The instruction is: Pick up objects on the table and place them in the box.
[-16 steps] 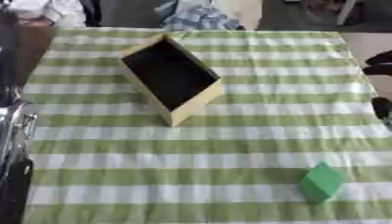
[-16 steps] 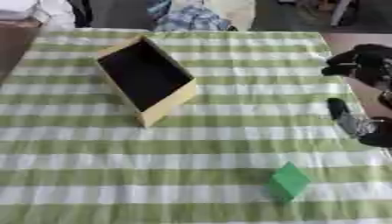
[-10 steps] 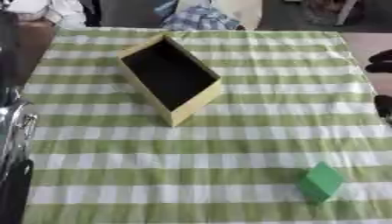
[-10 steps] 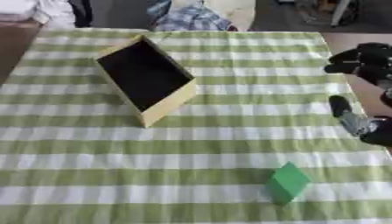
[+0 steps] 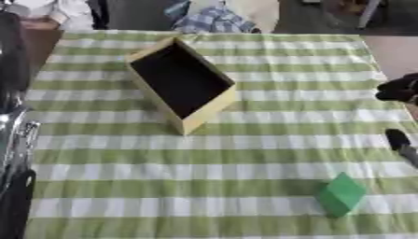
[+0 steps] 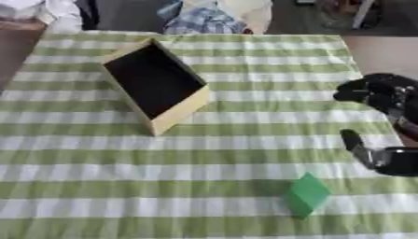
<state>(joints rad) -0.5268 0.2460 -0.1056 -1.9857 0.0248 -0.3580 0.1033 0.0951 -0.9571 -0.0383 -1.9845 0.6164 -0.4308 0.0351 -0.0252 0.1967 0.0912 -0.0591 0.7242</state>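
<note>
Lying askew: box [image 5: 181, 84] | long axis far-left to near-right

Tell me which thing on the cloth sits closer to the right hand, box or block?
The green block, near the front edge just below the right hand. The box lies far left, across the striped cloth.

Soft even light, slight blur

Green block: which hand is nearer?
Right. The right hand sits at the table's right edge, just up and right of the green block. The left arm is across the table at the far left edge.
</note>
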